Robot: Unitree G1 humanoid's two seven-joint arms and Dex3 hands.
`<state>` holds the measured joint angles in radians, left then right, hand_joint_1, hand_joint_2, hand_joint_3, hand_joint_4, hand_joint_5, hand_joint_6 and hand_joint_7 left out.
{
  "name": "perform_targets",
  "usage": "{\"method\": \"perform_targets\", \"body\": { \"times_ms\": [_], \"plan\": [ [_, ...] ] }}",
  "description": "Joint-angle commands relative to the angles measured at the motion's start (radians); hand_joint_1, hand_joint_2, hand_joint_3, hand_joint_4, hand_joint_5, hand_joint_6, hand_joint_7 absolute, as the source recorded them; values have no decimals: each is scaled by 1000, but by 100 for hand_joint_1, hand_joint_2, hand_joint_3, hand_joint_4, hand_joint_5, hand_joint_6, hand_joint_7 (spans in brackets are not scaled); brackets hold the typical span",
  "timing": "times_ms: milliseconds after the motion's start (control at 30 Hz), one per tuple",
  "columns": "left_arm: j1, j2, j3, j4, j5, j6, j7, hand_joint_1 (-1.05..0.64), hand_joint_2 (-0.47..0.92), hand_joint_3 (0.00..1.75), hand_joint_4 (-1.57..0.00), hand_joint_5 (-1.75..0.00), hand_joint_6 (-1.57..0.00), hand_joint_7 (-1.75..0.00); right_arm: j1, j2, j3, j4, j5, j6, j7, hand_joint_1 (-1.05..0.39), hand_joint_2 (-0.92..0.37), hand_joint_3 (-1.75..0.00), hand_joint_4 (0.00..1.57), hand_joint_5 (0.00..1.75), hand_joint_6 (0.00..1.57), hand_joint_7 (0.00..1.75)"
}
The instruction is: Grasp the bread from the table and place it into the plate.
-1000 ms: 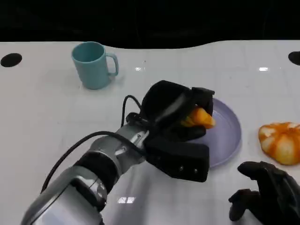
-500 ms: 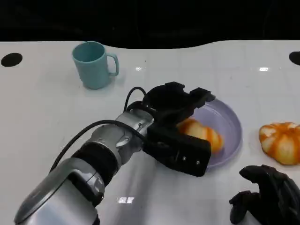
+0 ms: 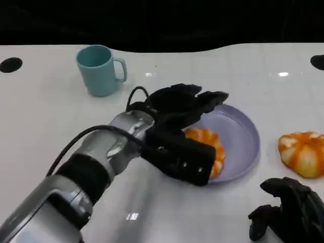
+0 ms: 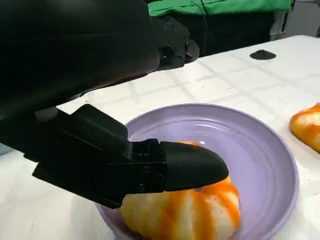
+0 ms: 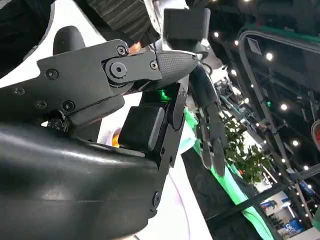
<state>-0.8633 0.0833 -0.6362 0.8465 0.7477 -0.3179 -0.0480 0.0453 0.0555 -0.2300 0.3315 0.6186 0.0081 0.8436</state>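
Bread (image 3: 206, 143) lies in the plate (image 3: 242, 135), on its left half, a little right of the centre of the head view. The left hand (image 3: 178, 117) hangs over it, its fingers (image 3: 202, 98) spread and reaching toward the plate's upper-left rim. In the left wrist view a black fingertip (image 4: 192, 165) rests on or just above the top of the bread (image 4: 185, 214); I cannot tell whether it touches.

My judgement is that the placing is done, or nearly so, and the risk lies in pulling the hand away. If that fingertip is on the crust, a sideways pull could drag the bread toward the near rim, where it already sits close to the plate's edge (image 4: 280, 150), and tip it onto the table (image 3: 50, 116). A careless sweep back toward the upper left could also knock the cup (image 3: 99, 70), though it stands well apart for now.

A second bread (image 3: 302, 153) lies on the table at the right edge of the head view, near the right hand (image 3: 288, 212). That hand rests at the lower right with its fingers curled in, holding nothing.

The bread in the plate looks round and domed, pale with orange streaks running down in segments like a small pumpkin. Its surface seems soft and slightly glossy, so it probably dents under pressure.
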Motion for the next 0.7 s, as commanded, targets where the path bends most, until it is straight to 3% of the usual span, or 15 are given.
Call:
{"method": "perform_targets", "body": {
  "times_ms": [33, 100, 133, 200, 267, 300, 333, 400, 433, 467, 533, 700],
  "plan": [
    [91, 78, 62, -115, -92, -33, -83, -105, 92, 60, -4, -3, 0, 0, -4, -3, -13, 11, 11, -25, 12, -58, -92, -30, 157, 57, 157, 20],
    [134, 104, 103, -145, -163, -83, -114, -105, 92, 57, -6, -7, 0, 0, -5, -4, -13, 12, 17, -14, 14, -58, -92, -29, 157, 56, 157, 19],
    [147, 110, 117, -152, -188, -100, -123, -105, 92, 53, -3, -35, 0, 0, -4, -5, -13, 11, 17, -10, 13, -58, -92, -29, 157, 55, 157, 18],
    [190, 114, 172, -156, -283, -165, -141, -105, 92, 48, -1, -63, -1, -1, -2, -8, -14, 8, 23, 2, 11, -58, -92, -29, 157, 55, 157, 18],
    [246, 90, 255, -129, -449, -268, -186, -105, 92, 33, 0, -108, -16, -15, 6, -6, -11, -10, 15, 3, -7, -58, -92, -28, 157, 57, 157, 21],
    [276, 72, 295, -125, -531, -297, -213, -105, 92, 28, 0, -119, -12, -36, 9, -6, -10, -14, 14, 2, -9, -58, -92, -27, 157, 58, 157, 21],
    [298, 58, 323, -123, -591, -318, -234, -105, 92, 21, -15, -128, -15, -73, 10, -7, -9, -16, 15, 3, -9, -57, -92, -27, 157, 58, 157, 21],
    [334, 38, 367, -129, -688, -333, -289, -104, 92, 17, -30, -128, -18, -98, 12, -9, -8, -21, 17, 10, -11, -57, -92, -27, 157, 58, 157, 21],
    [352, 29, 387, -135, -741, -333, -330, -103, 92, 16, -45, -126, -31, -103, 14, -9, -7, -27, 18, 15, -14, -57, -92, -27, 157, 59, 157, 21],
    [374, 17, 413, -145, -810, -330, -383, -102, 92, 16, -64, -116, -45, -99, 14, -9, -7, -28, 19, 16, -12, -57, -92, -27, 157, 59, 157, 21],
    [410, -3, 459, -164, -924, -309, -476, -101, 92, 16, -86, -111, -71, -93, 14, -8, -9, -25, 25, 16, -3, -56, -92, -29, 157, 58, 157, 20],
    [503, -24, 537, -237, -1060, -228, -572, -105, 92, 15, -103, -123, -98, -101, 21, -7, -5, -36, 19, 18, -14, -57, -92, -29, 157, 58, 157, 20]
  ]
}}
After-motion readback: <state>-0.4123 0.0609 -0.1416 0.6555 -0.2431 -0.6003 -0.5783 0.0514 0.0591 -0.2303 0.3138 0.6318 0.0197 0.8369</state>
